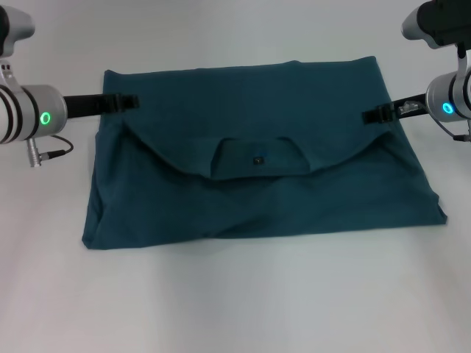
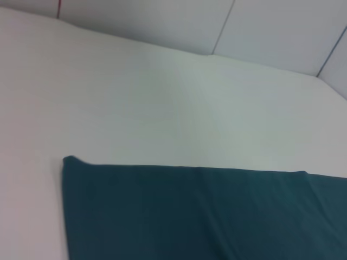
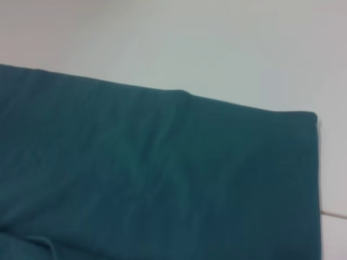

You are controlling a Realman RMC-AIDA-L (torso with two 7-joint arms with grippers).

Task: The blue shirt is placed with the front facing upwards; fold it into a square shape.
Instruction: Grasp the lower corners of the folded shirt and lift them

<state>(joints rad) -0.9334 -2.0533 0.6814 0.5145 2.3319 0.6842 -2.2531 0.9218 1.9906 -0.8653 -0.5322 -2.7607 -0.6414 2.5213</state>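
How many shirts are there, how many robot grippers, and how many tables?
Shirts: 1, the blue shirt, folded over.
Grippers: 2, the left gripper and the right gripper, one at each side edge of the shirt.
Tables: 1, the white table.
Total: 4

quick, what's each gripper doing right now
Left gripper: at the shirt's left edge; open or shut cannot be told.
Right gripper: at the shirt's right edge; cannot be told either.
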